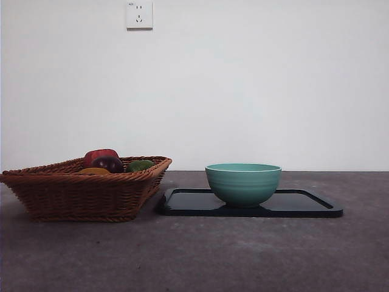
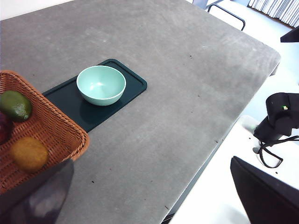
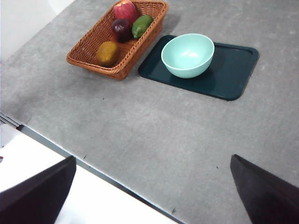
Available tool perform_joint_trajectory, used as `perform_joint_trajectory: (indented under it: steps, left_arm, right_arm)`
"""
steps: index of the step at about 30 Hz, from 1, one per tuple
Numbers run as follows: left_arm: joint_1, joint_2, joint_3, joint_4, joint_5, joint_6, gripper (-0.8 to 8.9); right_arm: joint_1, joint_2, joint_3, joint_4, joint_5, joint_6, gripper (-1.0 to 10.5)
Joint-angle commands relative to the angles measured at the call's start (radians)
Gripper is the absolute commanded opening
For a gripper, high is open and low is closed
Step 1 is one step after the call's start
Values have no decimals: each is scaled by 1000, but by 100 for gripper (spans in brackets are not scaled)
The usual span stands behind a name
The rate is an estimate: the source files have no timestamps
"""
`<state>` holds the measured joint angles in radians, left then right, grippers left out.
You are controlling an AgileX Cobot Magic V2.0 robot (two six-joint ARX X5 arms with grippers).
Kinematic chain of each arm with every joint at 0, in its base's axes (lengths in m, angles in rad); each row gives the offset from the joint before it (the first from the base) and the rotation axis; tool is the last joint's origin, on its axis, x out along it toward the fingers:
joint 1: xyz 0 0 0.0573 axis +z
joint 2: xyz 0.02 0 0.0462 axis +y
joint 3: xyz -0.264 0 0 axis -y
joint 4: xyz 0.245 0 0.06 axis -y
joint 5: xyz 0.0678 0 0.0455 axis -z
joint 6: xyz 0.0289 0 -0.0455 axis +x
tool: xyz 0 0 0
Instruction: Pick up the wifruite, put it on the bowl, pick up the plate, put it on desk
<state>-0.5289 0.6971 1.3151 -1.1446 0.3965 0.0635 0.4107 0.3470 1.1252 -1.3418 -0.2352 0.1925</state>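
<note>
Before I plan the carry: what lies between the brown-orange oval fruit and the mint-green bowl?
Right wrist view: only the wicker basket wall and dark tray separate brown-orange oval fruit from mint-green bowl.

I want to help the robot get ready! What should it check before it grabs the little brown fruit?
1. Wifruite in the basket, uncovered on top: ok.
2. Bowl upright and empty: ok.
3. Bowl sits on the dark tray: ok.
4. Left gripper jaws apart, holding nothing: ok.
5. Right gripper jaws apart, holding nothing: ok.
6. Red fruit and purple fruit near the wifruite but not touching it: ok.
</note>
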Motion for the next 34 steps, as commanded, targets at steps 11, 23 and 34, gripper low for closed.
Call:
perform_joint_trajectory:
  steps: [11,23,34]
  left_arm:
    - [-8,1,10,14,6,14,594]
    - [-8,1,10,14,6,14,594]
    - [-8,1,10,15,6,14,594]
  right_arm:
    - [4,374,14,237,-28,34,542]
    - [4,985,95,415,-37,89,541]
    - [-15,1492,392,414,8,76,541]
